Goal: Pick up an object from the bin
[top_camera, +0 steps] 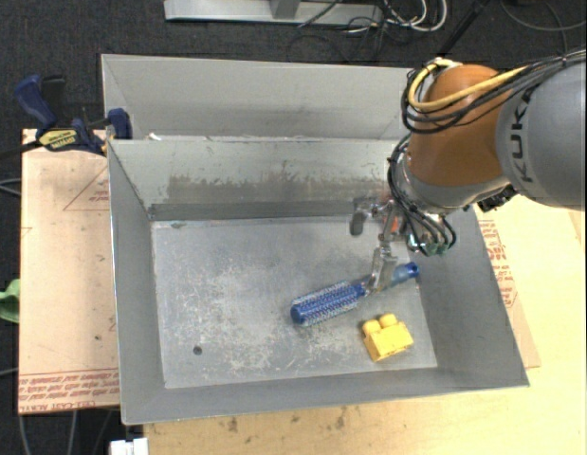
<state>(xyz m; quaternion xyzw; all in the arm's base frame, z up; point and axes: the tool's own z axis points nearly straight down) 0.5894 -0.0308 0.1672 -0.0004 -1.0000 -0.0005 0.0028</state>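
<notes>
A blue hairbrush lies aslant on the bin floor, right of centre, its bristled head to the lower left and its handle running up to the right. My gripper hangs over the brush's handle, one metal finger reaching down to it where handle meets head. The other finger is up and to the left, so the jaws are open. A yellow toy brick sits just below the brush, near the bin's front right corner.
The arm with its orange cover and cables comes in from the right above the bin's right wall. The bin's sloped walls rise close on the right and the front.
</notes>
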